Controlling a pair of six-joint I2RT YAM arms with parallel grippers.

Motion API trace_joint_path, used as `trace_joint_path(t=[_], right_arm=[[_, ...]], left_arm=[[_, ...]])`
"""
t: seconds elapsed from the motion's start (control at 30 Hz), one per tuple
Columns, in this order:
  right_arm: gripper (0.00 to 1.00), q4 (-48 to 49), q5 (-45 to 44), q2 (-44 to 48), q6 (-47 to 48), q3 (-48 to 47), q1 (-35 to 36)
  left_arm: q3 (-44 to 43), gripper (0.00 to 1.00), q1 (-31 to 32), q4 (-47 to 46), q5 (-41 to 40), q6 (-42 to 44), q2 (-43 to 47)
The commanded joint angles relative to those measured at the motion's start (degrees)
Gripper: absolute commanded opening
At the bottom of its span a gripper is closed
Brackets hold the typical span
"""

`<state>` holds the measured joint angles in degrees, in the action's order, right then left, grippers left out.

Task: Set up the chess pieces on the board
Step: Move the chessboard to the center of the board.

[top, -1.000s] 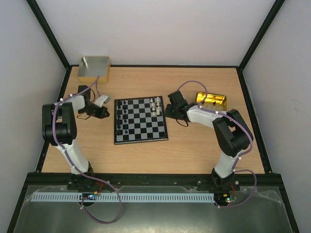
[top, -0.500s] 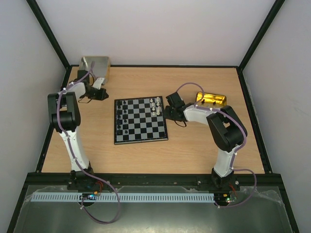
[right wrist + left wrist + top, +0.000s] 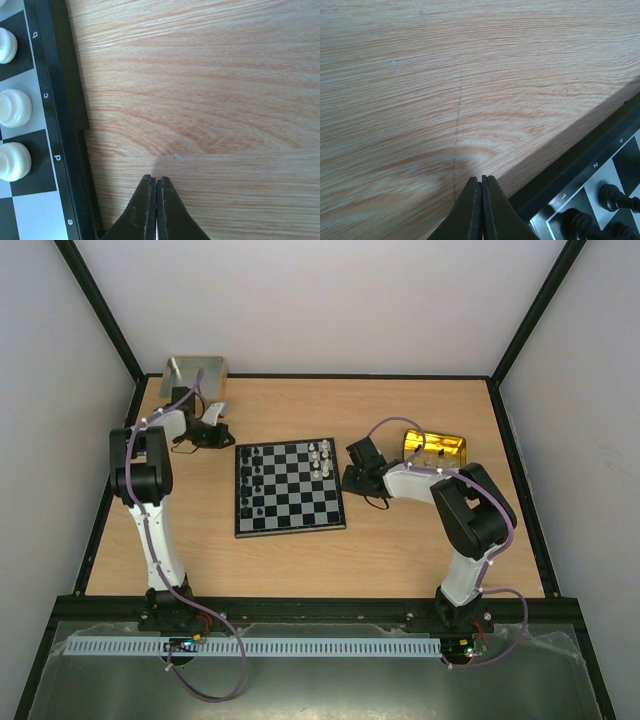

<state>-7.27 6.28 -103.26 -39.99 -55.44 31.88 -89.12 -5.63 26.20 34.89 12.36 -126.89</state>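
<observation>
Board (image 3: 290,487) — mid-counter (image 3: 400,540), chess pieces (image 3: 322,455) along its left and right sides. Your left claw (image 3: 481,179), pressed together, has swung in to its far-left corner; right claw (image 3: 155,179), pressed together — just off its right edge.

Left arm (image 3: 158,540), right arm (image 3: 462,580): white links, black joint housings, purple cables looped alongside, white ties. Fingers (image 3: 471,207) black, tapered, matte.

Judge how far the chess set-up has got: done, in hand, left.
Done: black pieces line the board's left edge; a few white pieces stand at the far right. In hand: nothing; the left gripper and right gripper are shut, empty, over the table beside it. Left: the near right squares look unfilled.
</observation>
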Motion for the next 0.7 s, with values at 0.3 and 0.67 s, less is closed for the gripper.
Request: trace_joint_path(t=[0.3,0.67], right_arm=[[0.02,3.12,1.85,1.96,-1.39,4.21,-0.15],[0.02,4.22,3.42,3.47,-1.99,7.07,0.31]], left_arm=[[1.58,0.02,1.9,-0.98,1.4,-1.21,-0.78],[6.23,0.02,3.55,-1.98,1.41,-0.99,1.21]])
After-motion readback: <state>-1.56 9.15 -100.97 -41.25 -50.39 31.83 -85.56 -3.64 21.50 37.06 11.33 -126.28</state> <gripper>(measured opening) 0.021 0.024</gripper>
